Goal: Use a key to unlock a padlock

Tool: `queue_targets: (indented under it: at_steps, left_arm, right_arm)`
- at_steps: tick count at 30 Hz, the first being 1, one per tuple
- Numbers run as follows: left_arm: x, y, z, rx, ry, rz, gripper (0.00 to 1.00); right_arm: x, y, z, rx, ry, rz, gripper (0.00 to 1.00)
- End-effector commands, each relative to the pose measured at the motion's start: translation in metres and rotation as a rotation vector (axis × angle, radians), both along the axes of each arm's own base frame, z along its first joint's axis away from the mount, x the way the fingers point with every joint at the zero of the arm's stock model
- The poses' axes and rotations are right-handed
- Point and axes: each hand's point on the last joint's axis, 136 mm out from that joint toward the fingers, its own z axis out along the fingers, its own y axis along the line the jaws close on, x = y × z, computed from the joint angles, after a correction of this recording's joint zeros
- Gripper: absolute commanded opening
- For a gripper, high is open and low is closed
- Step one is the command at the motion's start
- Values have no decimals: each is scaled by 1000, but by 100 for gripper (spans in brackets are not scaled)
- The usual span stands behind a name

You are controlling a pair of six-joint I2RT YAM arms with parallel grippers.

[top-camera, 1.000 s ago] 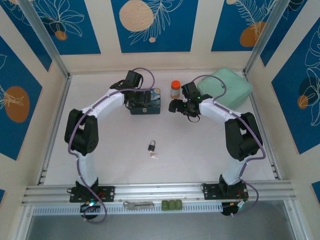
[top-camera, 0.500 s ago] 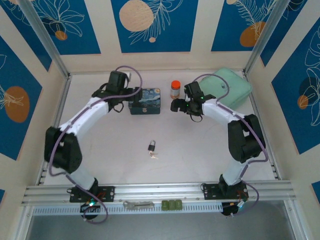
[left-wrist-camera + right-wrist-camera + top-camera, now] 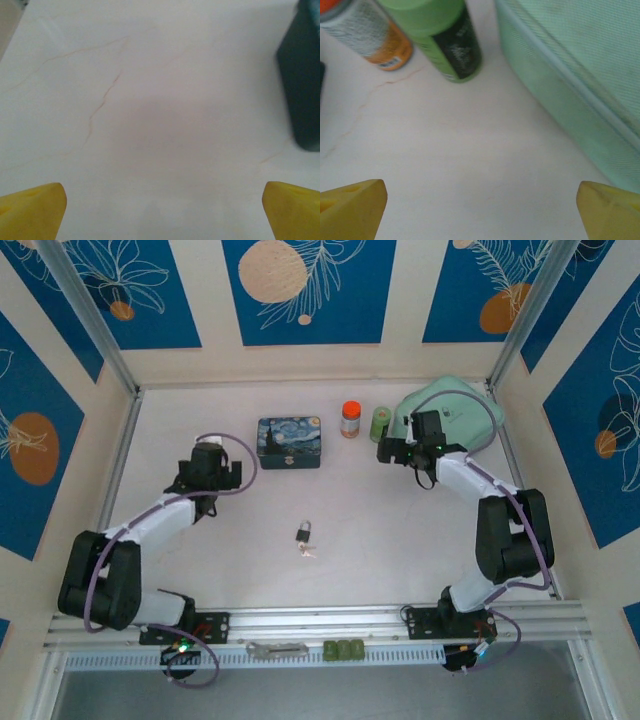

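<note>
While the left gripper (image 3: 160, 212) sits spread beside the blue box (image 3: 289, 442), we see the padlock (image 3: 304, 532) mid-table, the key (image 3: 308, 551) just beside its near edge, and the right gripper (image 3: 480, 210) spread near the green bottle (image 3: 451, 42).

Bright, even light, soft faint shadows; both wrist views blurred up close.

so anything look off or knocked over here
Nothing stands out. The small dark padlock and thin silvery key lie close together mid-table; the orange-capped bottle and green bottle stand upright. Faint hairline marks cross the white tabletop.
</note>
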Motion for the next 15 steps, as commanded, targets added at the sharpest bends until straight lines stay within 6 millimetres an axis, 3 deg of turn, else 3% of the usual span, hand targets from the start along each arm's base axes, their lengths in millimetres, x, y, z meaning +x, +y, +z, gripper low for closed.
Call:
queue_targets:
  at_steps: [1,9,12,15]
  left_arm:
    - [13,23,20,117,-112,95,100]
    - [25,17,-13,144,-125,27,100]
    - [23,11,-12,142,-168,-31,100]
    - [19,6,1,154,-305,-93,100]
  right_arm:
    - [11,-16,-2,-62,-81,10,99]
    - [13,-44,-19,-60,-225,4,99]
    - [11,-49,-16,-10,-270,9,99]
    - [0,-46,-10,25,-343,39,99]
